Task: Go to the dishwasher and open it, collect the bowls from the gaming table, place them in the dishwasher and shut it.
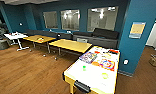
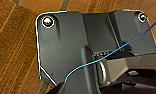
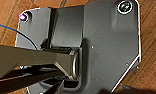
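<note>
The gaming table (image 1: 94, 80) stands ahead and to the right in the head view, a long white-topped table carrying colourful board games and cards. A small bright green bowl (image 1: 84, 67) sits on its white top near the left side. A paler lime-green bowl (image 1: 104, 75), a bit wider, sits further right, closer to the near end. The dishwasher is out of view. Both wrist views look down past the robot's dark plate at the wooden floor (image 2: 14, 50).
Two yellow wooden-topped tables (image 1: 70, 45) stand left of the gaming table, with dark sofas (image 1: 99, 37) along the blue wall behind. A white table (image 1: 15, 37) is at the far left. A blue pillar (image 1: 134, 37) rises right of the gaming table. Wooden floor (image 1: 26, 70) spreads ahead on the left.
</note>
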Robot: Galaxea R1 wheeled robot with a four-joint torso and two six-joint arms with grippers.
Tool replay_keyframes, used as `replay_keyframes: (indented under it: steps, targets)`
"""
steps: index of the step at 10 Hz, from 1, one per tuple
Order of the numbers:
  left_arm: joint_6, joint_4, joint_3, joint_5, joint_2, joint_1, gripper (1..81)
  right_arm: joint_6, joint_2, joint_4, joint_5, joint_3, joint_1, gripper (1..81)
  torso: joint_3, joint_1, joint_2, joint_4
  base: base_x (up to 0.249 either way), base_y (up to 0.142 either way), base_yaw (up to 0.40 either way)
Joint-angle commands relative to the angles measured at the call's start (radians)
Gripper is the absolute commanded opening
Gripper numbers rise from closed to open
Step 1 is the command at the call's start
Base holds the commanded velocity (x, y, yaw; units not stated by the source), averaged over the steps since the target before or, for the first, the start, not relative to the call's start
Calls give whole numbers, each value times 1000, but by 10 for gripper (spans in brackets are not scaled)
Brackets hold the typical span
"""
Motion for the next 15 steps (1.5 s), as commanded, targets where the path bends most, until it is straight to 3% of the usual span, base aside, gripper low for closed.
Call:
replay_keyframes:
  steps: [1, 15]
  targets:
    - [0, 6, -2, 50, -5, -37, 811, 0, 4, -2, -53, 2, 43, 811, 0, 0, 0, 0, 146, 121, 0]
    - [0, 15, -2, 50, -2, -37, 811, -9, 5, -2, -53, 2, 47, 811, 0, 0, 0, 0, 129, 109, 0]
